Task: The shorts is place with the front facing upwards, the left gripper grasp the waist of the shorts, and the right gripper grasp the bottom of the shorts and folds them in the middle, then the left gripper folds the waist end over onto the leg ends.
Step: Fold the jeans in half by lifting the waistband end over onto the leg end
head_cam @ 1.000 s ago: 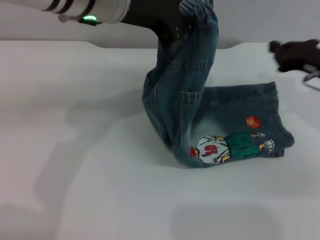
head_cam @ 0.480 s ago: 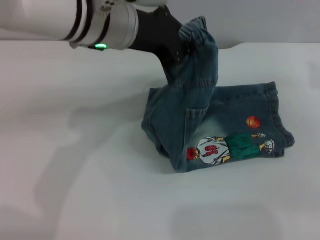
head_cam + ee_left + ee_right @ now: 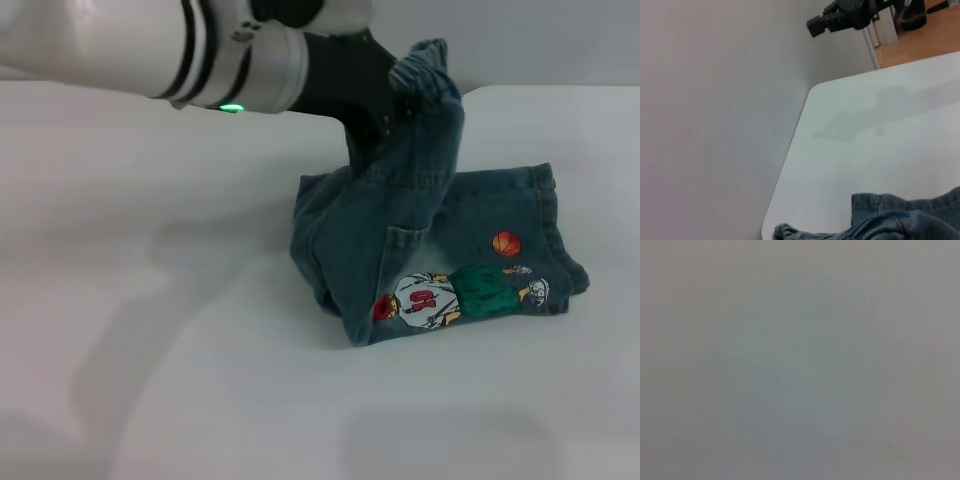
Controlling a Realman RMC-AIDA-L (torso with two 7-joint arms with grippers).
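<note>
The blue denim shorts (image 3: pixel 470 225) lie folded lengthwise on the white table (image 3: pixel 150 320), cartoon prints (image 3: pixel 455 292) facing up near the front. Their leg ends (image 3: pixel 552 225) rest flat at the right. My left gripper (image 3: pixel 392 118), black on the green-lit arm, is shut on the waist (image 3: pixel 432 72) and holds it raised above the middle of the shorts, so the denim hangs in a tall fold. A strip of that denim (image 3: pixel 900 222) shows in the left wrist view. The right gripper (image 3: pixel 850 12) appears only there, far off above the table's far corner; the head view does not hold it.
The white table (image 3: pixel 880 140) ends in a rounded corner against a grey wall. A patch of orange floor (image 3: pixel 925 45) and dark equipment lie beyond it. The right wrist view shows only flat grey.
My left gripper has carried the waist to the right and lower, toward the leg ends, and the fold has bent over. The right gripper has left the head view.
</note>
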